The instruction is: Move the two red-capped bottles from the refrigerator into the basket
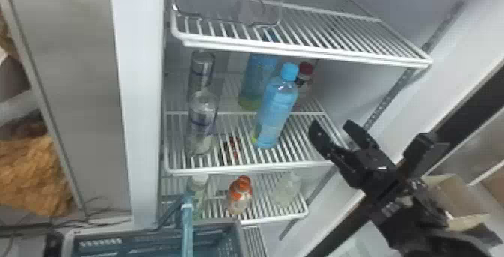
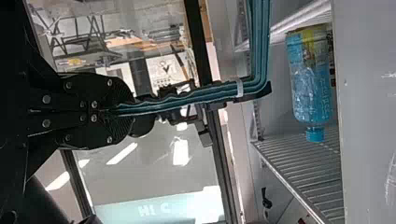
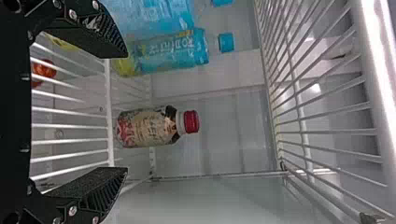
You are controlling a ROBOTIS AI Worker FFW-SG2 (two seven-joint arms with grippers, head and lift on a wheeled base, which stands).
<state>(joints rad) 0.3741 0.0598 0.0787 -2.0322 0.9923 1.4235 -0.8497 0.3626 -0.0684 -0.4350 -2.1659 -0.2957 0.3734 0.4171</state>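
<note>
Red-capped bottle (image 1: 306,84) stands behind the blue-capped bottle (image 1: 276,112), in upper middle of the head view. At the right there, the right gripper (image 1: 330,124) is spread wide, with nothing inside; the left gripper (image 2: 122,111) is closed upon the basket handle (image 2: 187,100). I judge this red-capped one slippery and a little heavy; better to hold its middle body.

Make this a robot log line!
right tool: open | red-capped bottle: ungripped, on middle shelf | left tool: shut on basket handle
</note>
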